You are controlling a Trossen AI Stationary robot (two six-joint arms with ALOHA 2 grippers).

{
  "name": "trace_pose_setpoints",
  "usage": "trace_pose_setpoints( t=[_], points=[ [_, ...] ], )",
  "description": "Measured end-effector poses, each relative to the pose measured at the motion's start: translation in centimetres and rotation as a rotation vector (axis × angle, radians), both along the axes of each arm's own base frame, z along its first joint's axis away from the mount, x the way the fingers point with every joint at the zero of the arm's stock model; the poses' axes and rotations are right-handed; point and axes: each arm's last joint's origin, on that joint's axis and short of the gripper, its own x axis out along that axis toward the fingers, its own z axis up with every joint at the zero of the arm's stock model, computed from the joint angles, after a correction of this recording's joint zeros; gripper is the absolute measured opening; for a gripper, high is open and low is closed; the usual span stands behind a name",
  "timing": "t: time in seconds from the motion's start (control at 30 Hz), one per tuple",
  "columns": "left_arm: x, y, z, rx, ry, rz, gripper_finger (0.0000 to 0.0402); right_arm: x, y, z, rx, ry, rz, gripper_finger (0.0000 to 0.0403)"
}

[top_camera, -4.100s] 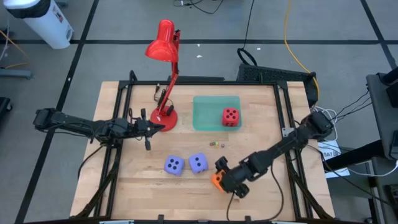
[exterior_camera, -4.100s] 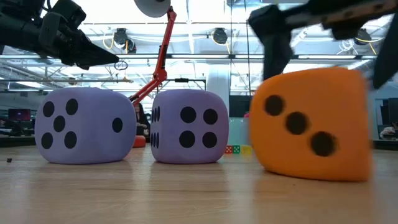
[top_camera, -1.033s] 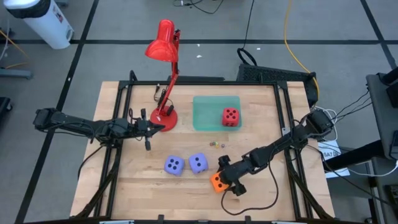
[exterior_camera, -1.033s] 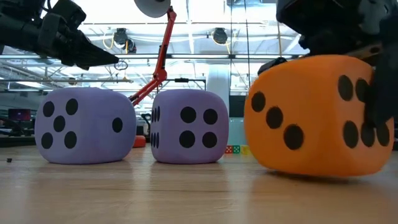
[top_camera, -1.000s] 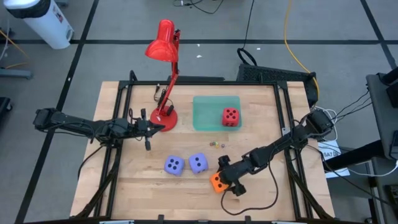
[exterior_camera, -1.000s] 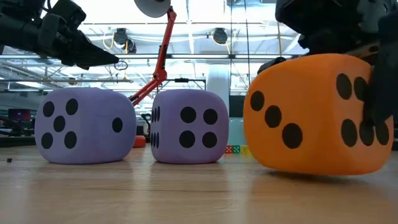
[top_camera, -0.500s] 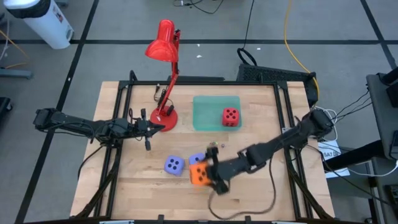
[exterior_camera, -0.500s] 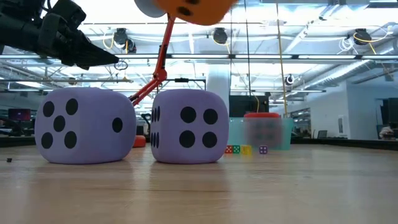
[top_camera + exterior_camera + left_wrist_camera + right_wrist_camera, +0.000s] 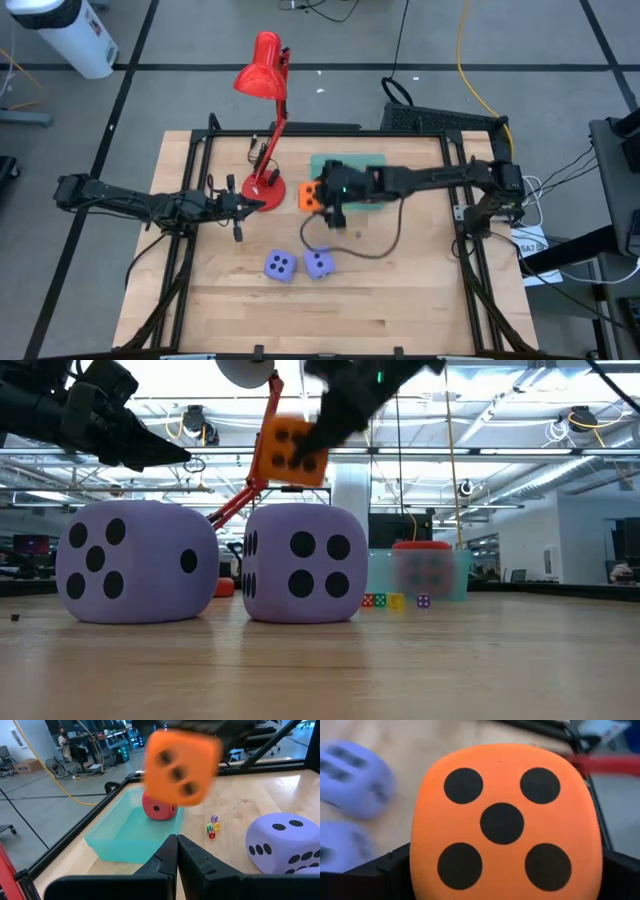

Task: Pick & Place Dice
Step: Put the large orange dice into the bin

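At centre of the high view, the right gripper (image 9: 322,199) clamps the orange die (image 9: 310,197) wide-jawed, aloft by the tray (image 9: 372,160) — presumably to drop it beside the red die (image 9: 159,808), hidden overhead. The left gripper (image 9: 176,854), fingers pressed together, waits mid-left. Two purple dice (image 9: 299,264) sit below — motion blurs the carried die.

Overhead, table-level, 2 wrist cams

Both arms are dark, slim and jointed; the right arm (image 9: 430,178), beside the red lamp (image 9: 262,75), trails a thin black cable and shows a small green light.
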Motion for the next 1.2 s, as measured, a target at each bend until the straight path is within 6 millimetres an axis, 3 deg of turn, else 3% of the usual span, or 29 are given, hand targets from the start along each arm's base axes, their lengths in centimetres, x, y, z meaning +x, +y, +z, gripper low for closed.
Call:
trace_pose_setpoints(
  t=[0.13, 0.27, 0.53, 0.77, 1.1, 1.2],
  points=[
    [0.0, 0.0, 0.0, 0.008, 0.002, -0.001, 0.0017, -1.0, -3.8, -1.5, 0.022, 0.058, -0.08, 0.0393],
    [0.0, 0.0, 0.0, 0.03, 0.006, -0.004, 0.0017, -2.0, -5.5, -3.7, -0.015, 0.122, -0.124, 0.0396],
    [0.0, 0.0, 0.0, 0.03, 0.006, -0.004, 0.0017, -2.2, -5.6, -4.3, 0.024, 0.121, -0.036, 0.0399],
    [0.0, 0.0, -0.1, 0.034, 0.013, -0.005, 0.0017, -3.0, -5.7, -4.6, -0.046, 0.244, -0.187, 0.04],
    [0.0, 0.0, -0.1, 0.032, 0.014, -0.004, 0.0017, -2.6, -5.7, -4.3, -0.04, 0.193, -0.174, 0.04],
    [0.0, 0.0, -0.1, 0.021, 0.012, -0.003, 0.0017, -3.3, -5.7, -4.8, 0.0, 0.273, -0.194, 0.04]
  ],
)
